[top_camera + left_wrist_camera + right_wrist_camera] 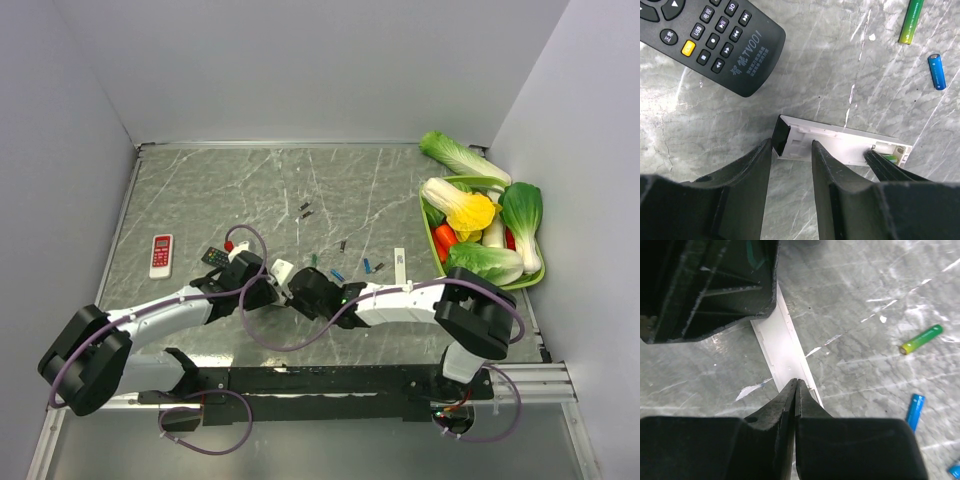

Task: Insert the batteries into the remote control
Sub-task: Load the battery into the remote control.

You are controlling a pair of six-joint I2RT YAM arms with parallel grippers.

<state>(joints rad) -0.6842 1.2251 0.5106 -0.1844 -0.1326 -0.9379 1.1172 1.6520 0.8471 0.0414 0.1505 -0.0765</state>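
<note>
White remote (840,142): flat on the surface (840,75) under both jaws, battery bay open at the right jaws' end.
Left jaws: part open, straddling the remote's closed end; a firm grip cannot be told.
Right jaws: pressed together, nothing seen between them, tips at the bay.
Green cell (888,158): seated in the bay, beside the right tips.
Loose batteries (921,338): beyond the right jaws, well apart.
Progress: apparently one cell in; more to load.
</note>
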